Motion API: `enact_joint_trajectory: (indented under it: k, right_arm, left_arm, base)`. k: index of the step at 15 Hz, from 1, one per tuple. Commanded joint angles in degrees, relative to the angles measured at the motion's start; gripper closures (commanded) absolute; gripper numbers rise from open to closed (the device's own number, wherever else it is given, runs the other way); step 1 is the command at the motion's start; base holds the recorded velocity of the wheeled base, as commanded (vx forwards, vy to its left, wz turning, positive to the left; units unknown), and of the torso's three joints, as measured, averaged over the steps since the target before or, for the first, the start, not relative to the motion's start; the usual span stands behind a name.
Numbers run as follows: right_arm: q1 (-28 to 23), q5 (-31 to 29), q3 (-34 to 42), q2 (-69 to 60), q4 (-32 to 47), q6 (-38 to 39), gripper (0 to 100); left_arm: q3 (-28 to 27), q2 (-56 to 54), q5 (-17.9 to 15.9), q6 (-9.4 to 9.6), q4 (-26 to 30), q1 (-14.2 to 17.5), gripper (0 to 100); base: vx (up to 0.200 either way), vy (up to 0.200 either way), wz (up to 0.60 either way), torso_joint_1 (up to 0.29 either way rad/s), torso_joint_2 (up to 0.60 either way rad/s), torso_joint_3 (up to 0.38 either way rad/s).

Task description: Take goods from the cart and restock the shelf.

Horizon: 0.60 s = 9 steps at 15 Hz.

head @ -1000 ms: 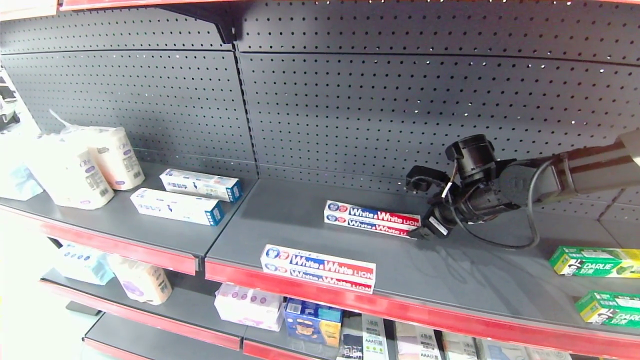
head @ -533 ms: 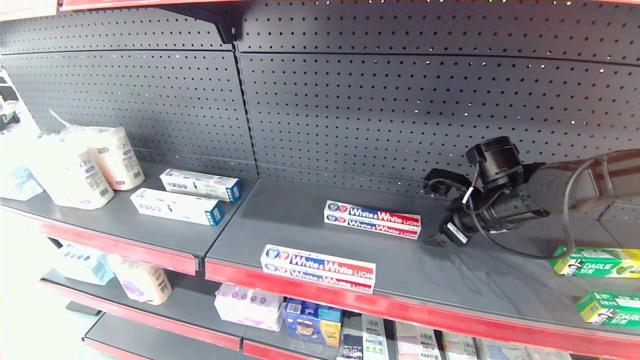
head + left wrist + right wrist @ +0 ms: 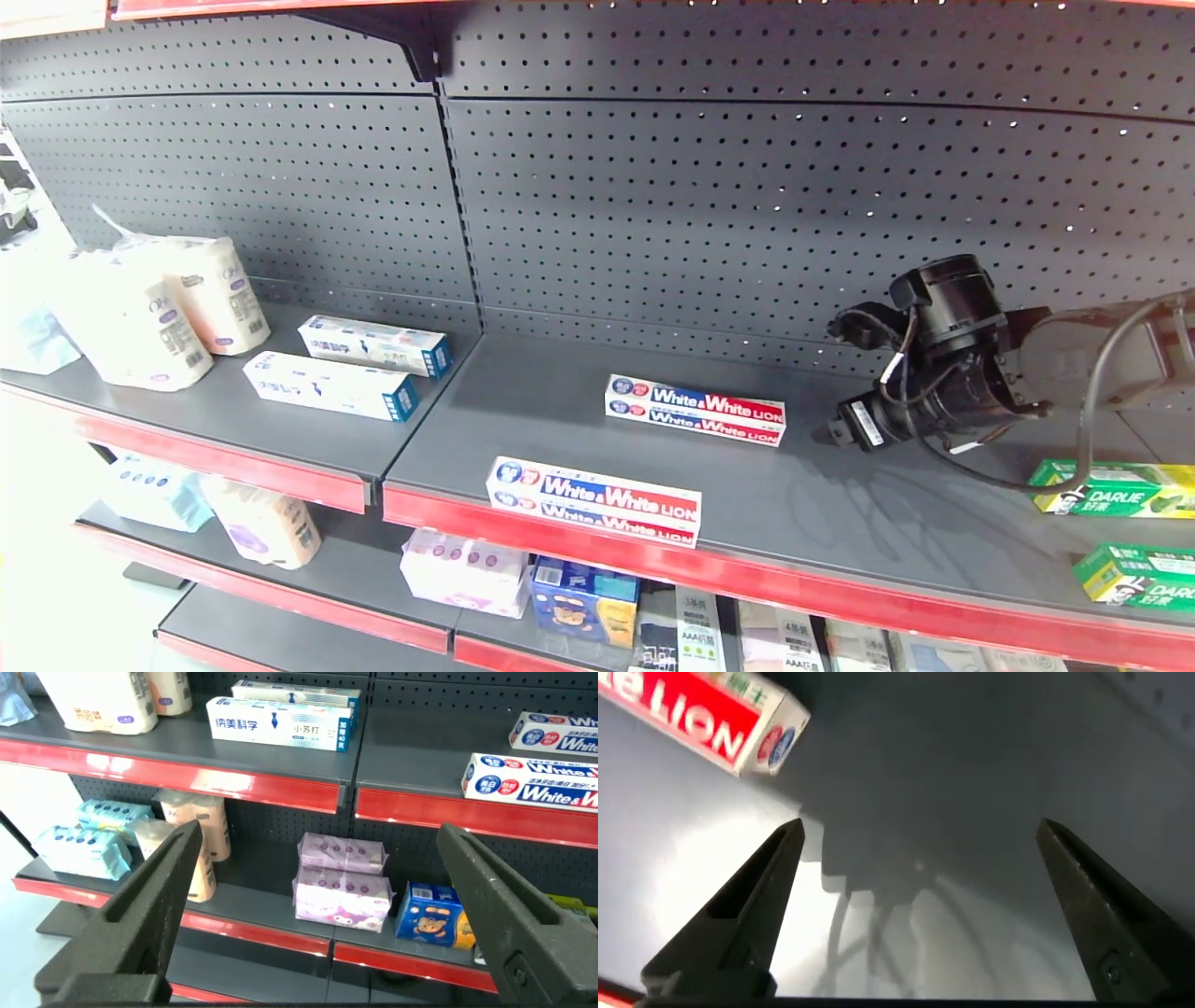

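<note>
Two red, white and blue toothpaste boxes lie on the grey shelf [image 3: 523, 411]: a rear box [image 3: 695, 409] mid-shelf and a front box [image 3: 594, 500] at the red front edge. My right gripper [image 3: 843, 432] hovers just above the shelf, a short gap to the right of the rear box, apart from it. Its wrist view shows it open [image 3: 920, 829] and holding nothing, with that box's end [image 3: 724, 723] beyond one finger. My left gripper [image 3: 320, 829] is open and holding nothing, in front of the lower shelves. Both boxes [image 3: 534, 775] [image 3: 561, 730] lie above and to its right.
Green toothpaste boxes [image 3: 1111, 487] [image 3: 1139, 574] lie at the shelf's right end, close under my right arm. Blue-and-white boxes [image 3: 331, 385] [image 3: 376, 343] and tissue packs [image 3: 140, 313] fill the left bay. Purple packs [image 3: 343, 879] sit on the lower shelf. A pegboard wall [image 3: 709, 205] closes the back.
My right gripper has drawn back to the right from the end of the rear toothpaste box. The box stays where it lay.
</note>
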Motion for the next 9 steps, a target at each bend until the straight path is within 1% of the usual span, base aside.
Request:
enact_joint_trajectory:
  k: [1, 3, 7, 9]
  right_arm:
    - [2.24, -1.65, 0.02, 0.63, -0.01, 3.94, 0]
    - [3.56, -2.35, 0.02, 1.69, -0.01, 6.32, 0]
    - [4.35, -3.58, -1.3, 3.44, -0.27, 7.55, 0]
    - [5.4, -4.19, -2.0, 4.32, -1.68, 8.43, 0]
  left_arm:
    - [0.0, 0.07, 0.01, -0.01, -0.02, 0.06, 0]
    - [0.0, 0.07, 0.01, -0.01, -0.02, 0.06, 0]
    - [0.0, 0.07, 0.01, -0.01, -0.02, 0.06, 0]
    - [0.0, 0.07, 0.01, -0.01, -0.02, -0.02, 0]
  base:
    - [0.0, 0.0, 0.0, 0.0, 0.0, 0.0]
    - [0.0, 0.0, 0.0, 0.0, 0.0, 0.0]
    - [0.0, 0.0, 0.0, 0.0, 0.0, 0.0]
    - [0.0, 0.0, 0.0, 0.0, 0.0, 0.0]
